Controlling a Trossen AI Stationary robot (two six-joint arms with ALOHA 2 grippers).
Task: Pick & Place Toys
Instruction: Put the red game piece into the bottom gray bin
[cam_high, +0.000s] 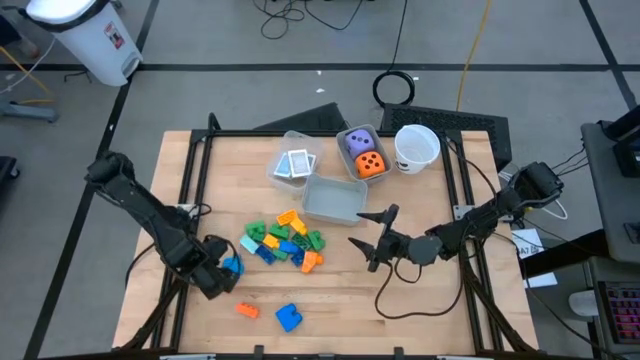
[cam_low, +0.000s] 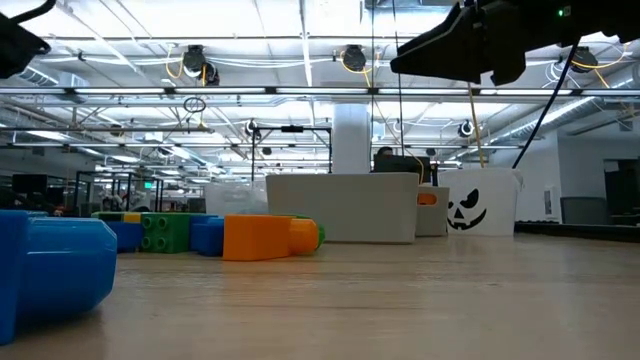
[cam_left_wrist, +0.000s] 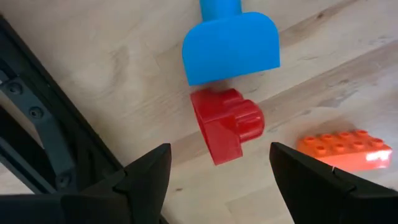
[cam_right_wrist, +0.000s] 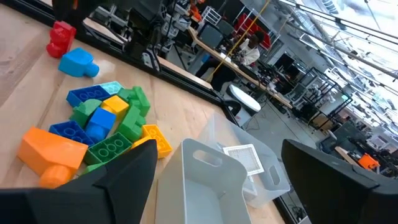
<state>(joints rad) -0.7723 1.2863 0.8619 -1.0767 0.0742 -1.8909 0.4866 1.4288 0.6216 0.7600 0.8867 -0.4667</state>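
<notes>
Toys: red block (cam_left_wrist: 225, 124) lies between the parted fingers of the lowered left gripper (cam_left_wrist: 217, 171), ungrasped. Right gripper (cam_high: 368, 240) hovers open, empty, beside the block pile (cam_high: 283, 242). From overhead, the left gripper hides the red block.

Overhead view looks straight down on the table (cam_high: 420, 320); low view skims its surface; wrist views sit close — all but the left wrist view share the block pile (cam_high: 285, 243).

Glossy plastic red block (cam_left_wrist: 227, 124), pale wood table (cam_high: 420, 300), seemingly matt
</notes>
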